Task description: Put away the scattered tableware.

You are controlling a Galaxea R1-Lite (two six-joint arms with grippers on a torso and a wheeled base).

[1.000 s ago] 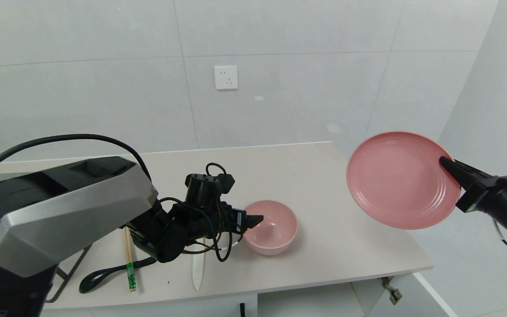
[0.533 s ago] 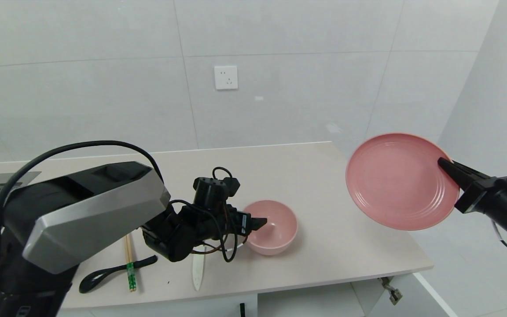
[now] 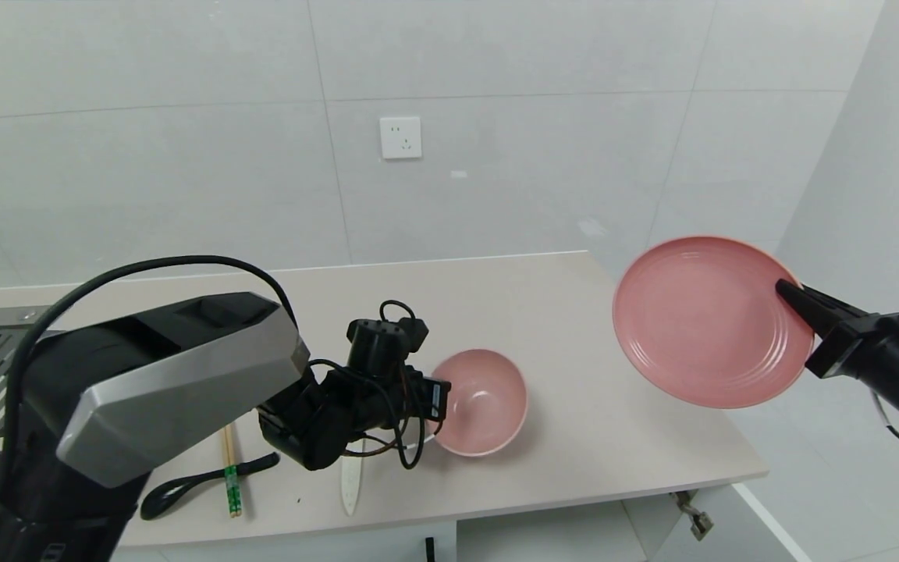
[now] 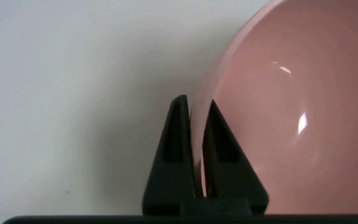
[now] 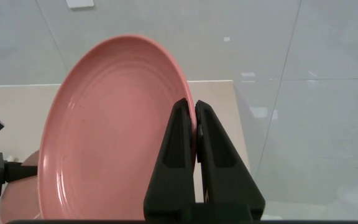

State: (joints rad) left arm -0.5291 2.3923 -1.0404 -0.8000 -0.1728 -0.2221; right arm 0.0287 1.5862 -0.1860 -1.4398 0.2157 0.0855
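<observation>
Left claw (image 3: 442,395) is clamped on the left rim of the pink bowl (image 3: 488,402), one finger inside and one outside. The bowl is tilted, at the middle of the desk (image 3: 574,328). Right claw (image 3: 785,290) pinches the right rim of the pink plate (image 3: 699,320), held tilted in the air past the desk's right end. Chopsticks (image 3: 229,476), a black spoon (image 3: 200,482) and a white utensil (image 3: 351,480) lie on the near-left part of the desk.

A pink bowl (image 3: 483,402) sits tipped on the counter (image 3: 574,437), its left rim pinched by the left gripper (image 3: 443,398). A ridged pink plate (image 3: 703,321) hangs tilted in the air past the counter's right edge — rim clamped in the right gripper (image 3: 785,290). Chopsticks (image 3: 229,468), a black spoon (image 3: 200,482) and a white utensil (image 3: 351,478) lie flat left of the bowl.
</observation>
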